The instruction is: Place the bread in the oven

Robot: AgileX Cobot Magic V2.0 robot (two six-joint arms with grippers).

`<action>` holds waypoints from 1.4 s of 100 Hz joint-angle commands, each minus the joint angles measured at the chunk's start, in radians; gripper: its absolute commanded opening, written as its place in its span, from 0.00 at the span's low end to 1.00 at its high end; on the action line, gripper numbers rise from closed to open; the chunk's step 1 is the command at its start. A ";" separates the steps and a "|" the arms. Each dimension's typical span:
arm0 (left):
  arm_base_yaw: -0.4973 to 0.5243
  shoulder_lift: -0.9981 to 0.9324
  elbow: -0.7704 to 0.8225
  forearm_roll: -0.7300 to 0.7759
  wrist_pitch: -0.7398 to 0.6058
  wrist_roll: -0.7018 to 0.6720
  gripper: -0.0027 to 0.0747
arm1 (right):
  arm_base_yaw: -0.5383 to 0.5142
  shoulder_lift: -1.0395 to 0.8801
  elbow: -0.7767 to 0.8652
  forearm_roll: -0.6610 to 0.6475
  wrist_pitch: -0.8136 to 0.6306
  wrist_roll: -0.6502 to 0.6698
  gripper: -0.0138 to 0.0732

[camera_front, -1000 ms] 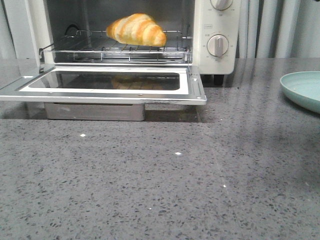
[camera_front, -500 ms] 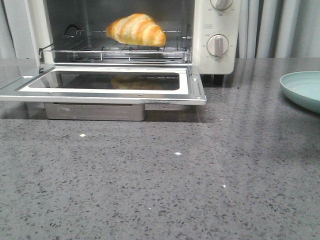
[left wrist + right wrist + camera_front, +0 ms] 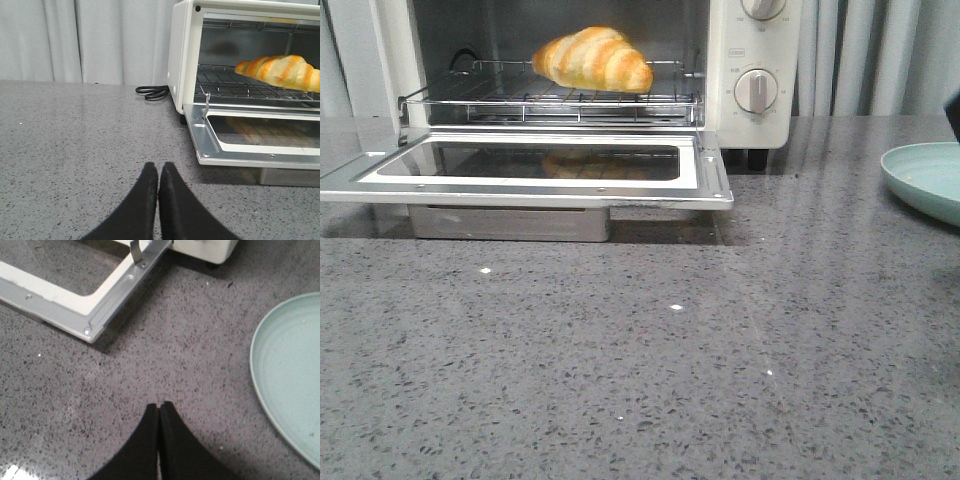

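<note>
The golden-brown croissant (image 3: 594, 59) lies on the wire rack (image 3: 550, 100) inside the cream-white oven (image 3: 755, 60); it also shows in the left wrist view (image 3: 280, 71). The oven's glass door (image 3: 530, 168) hangs open and flat. My left gripper (image 3: 159, 170) is shut and empty over the counter, left of the oven. My right gripper (image 3: 159, 408) is shut and empty over the counter between the door's corner (image 3: 95, 325) and the plate. In the front view only a dark sliver of the right arm (image 3: 953, 112) shows at the right edge.
A pale green plate (image 3: 926, 178) sits on the counter at the right, also in the right wrist view (image 3: 290, 375). A black cord (image 3: 152, 91) lies coiled behind the oven's left side. A metal crumb tray (image 3: 510, 222) sits under the open door. Grey curtains hang behind.
A dark part of the right arm has come into the front view at the right edge. The croissant, oven and plate have not moved.
</note>
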 commanded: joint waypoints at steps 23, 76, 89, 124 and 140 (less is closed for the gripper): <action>0.002 0.007 0.003 -0.010 -0.085 -0.008 0.01 | -0.112 -0.206 0.148 0.064 -0.120 -0.012 0.08; 0.002 0.007 0.003 -0.010 -0.085 -0.008 0.01 | -0.404 -0.547 0.324 0.086 -0.120 -0.012 0.08; 0.002 0.007 0.003 -0.010 -0.085 -0.008 0.01 | -0.443 -0.605 0.362 0.090 -0.118 -0.029 0.08; 0.002 0.007 0.003 -0.010 -0.085 -0.008 0.01 | -0.532 -0.743 0.449 0.199 -0.113 -0.221 0.08; 0.002 0.007 0.003 -0.010 -0.085 -0.008 0.01 | -0.540 -0.777 0.456 0.212 -0.106 -0.276 0.08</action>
